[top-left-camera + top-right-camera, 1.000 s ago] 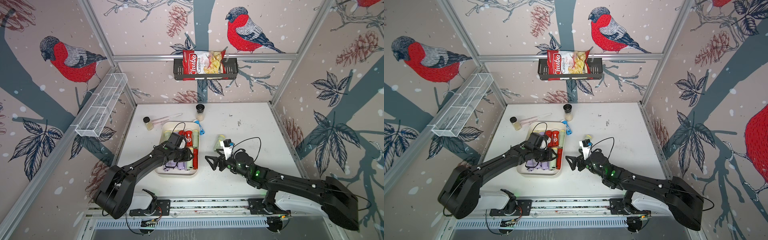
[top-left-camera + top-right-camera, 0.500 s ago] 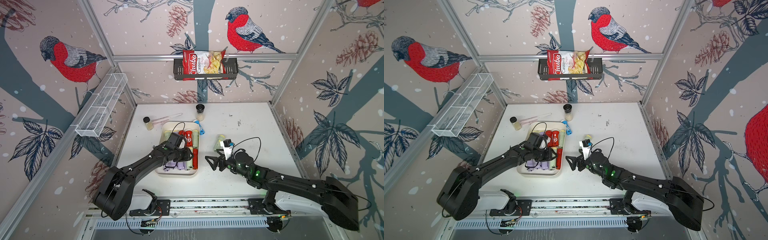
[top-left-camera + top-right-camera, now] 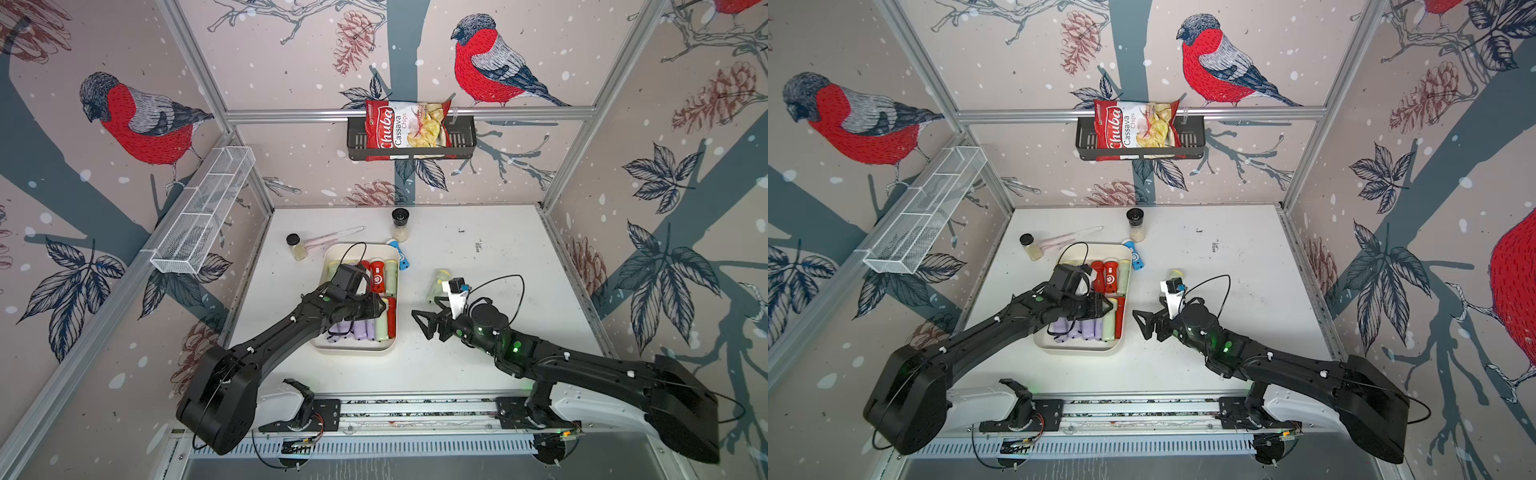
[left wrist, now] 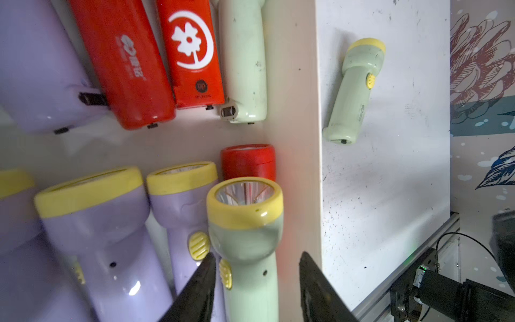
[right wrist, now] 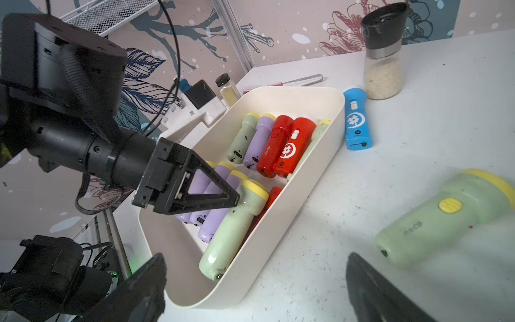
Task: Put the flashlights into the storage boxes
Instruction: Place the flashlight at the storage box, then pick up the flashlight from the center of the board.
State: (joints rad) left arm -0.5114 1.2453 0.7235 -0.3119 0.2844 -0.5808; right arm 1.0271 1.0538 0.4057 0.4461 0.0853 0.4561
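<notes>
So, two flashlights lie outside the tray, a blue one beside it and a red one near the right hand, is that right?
Not quite: near the right hand lies a pale green flashlight with a yellow head, not a red one; the right wrist view shows it. The blue flashlight does lie beside the tray.

Flashlights (image 3: 376, 277) in tray (image 3: 354, 348), two others beside.

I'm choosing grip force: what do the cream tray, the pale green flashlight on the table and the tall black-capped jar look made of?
Cream tray: likely moulded plastic, smooth satin; thin even wall, rounded corners.
Pale green flashlight: hard plastic, slightly glossy; soft highlights, moulded yellow button.
Tall jar: clear glass or plastic, unclear; grains show through; matt black cap, silvery band.
</notes>
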